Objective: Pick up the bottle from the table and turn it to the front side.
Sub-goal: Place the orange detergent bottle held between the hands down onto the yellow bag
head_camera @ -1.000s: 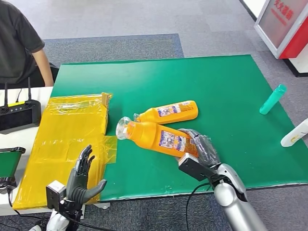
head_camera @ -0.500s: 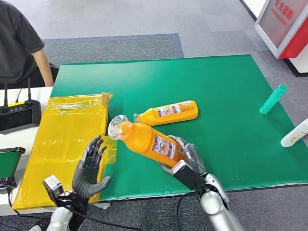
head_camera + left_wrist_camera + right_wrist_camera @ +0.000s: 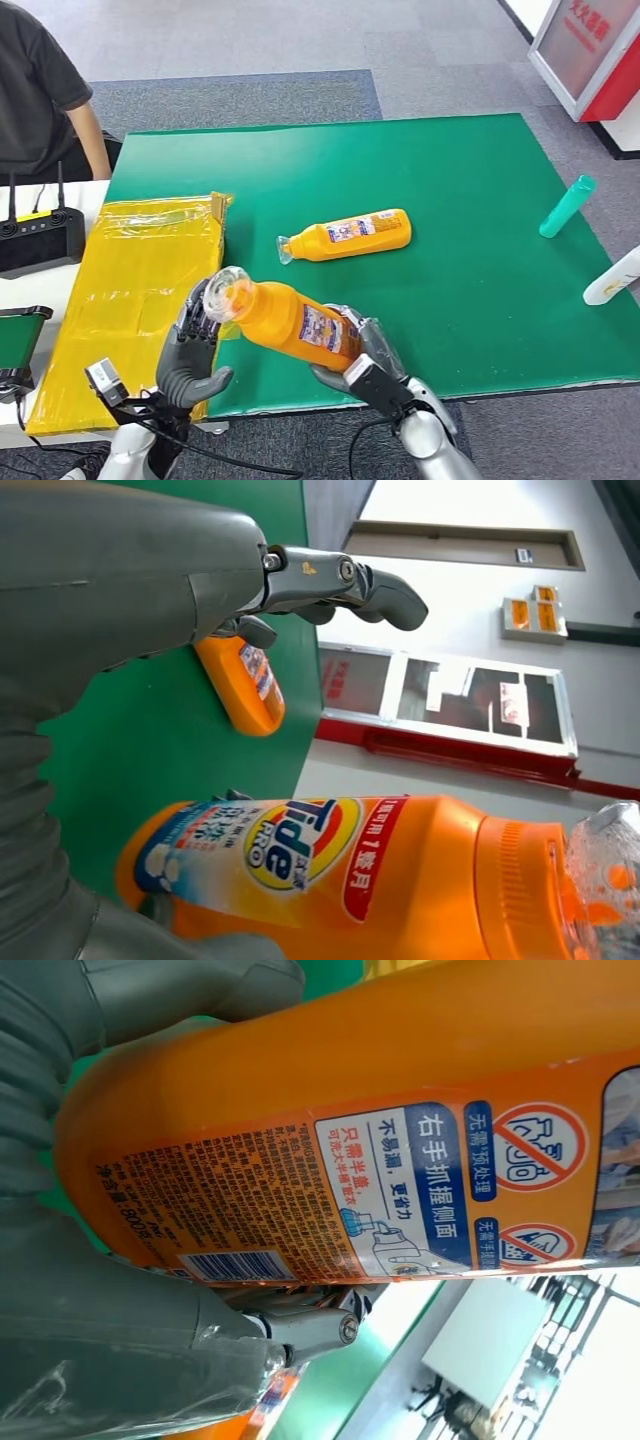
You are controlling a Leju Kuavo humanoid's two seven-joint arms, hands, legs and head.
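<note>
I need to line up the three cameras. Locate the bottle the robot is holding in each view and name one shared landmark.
Head view: held bottle low centre, base in the right hand, cap by the left hand.
Left wrist view: held bottle along the lower edge, Tide logo showing.
Right wrist view: held bottle across the frame, barcode side showing.
Shared landmark: green mat.

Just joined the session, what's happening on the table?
The right hand holds an orange bottle by its base, lifted off the green mat with its clear cap toward the left hand, open beside it. A second orange bottle lies on the mat. A person sits at the far left.
</note>
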